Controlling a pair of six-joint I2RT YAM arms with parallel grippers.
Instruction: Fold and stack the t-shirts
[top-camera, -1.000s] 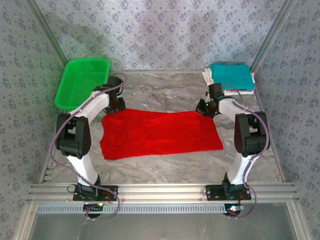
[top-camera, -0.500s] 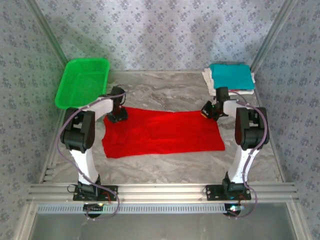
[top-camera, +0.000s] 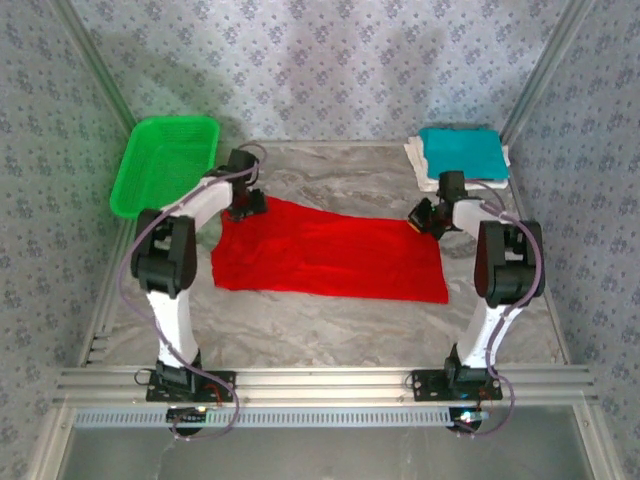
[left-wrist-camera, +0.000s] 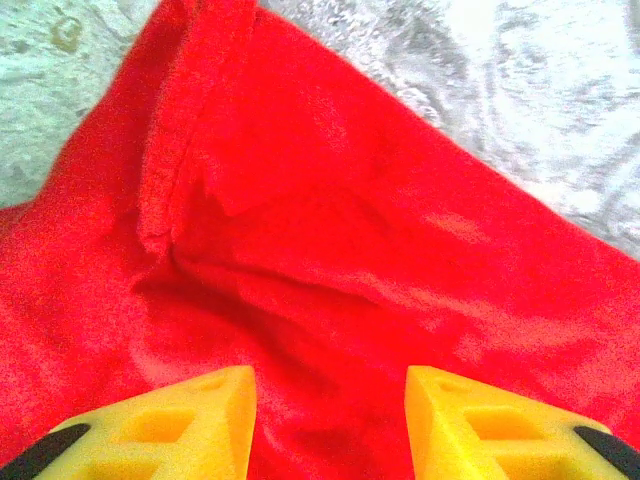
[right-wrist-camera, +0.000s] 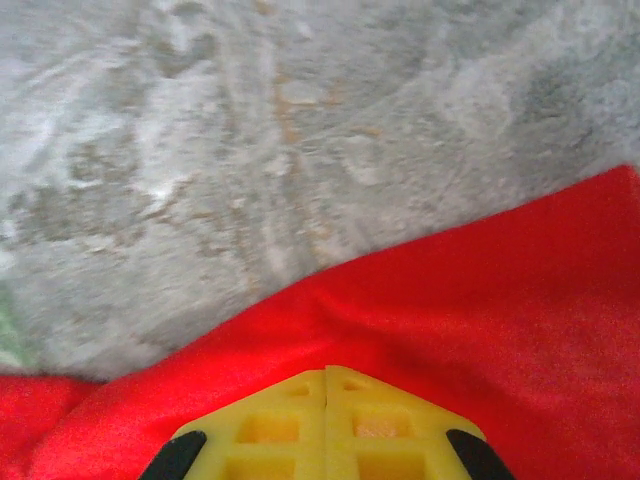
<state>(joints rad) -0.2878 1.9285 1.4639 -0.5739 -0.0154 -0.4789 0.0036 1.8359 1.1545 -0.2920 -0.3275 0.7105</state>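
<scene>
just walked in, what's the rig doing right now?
Both arms are working a red t-shirt spread out on the table. The left end effector sits open over the shirt's far left corner. The right end effector is shut at the far right corner, apparently pinching the edge. A folded teal t-shirt lies on a whitish one at the far right, so the red one is not yet folded.

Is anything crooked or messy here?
Yes. The red shirt lies slanted on the table, its left end farther back than its right, with creases bunched by the left gripper.
</scene>
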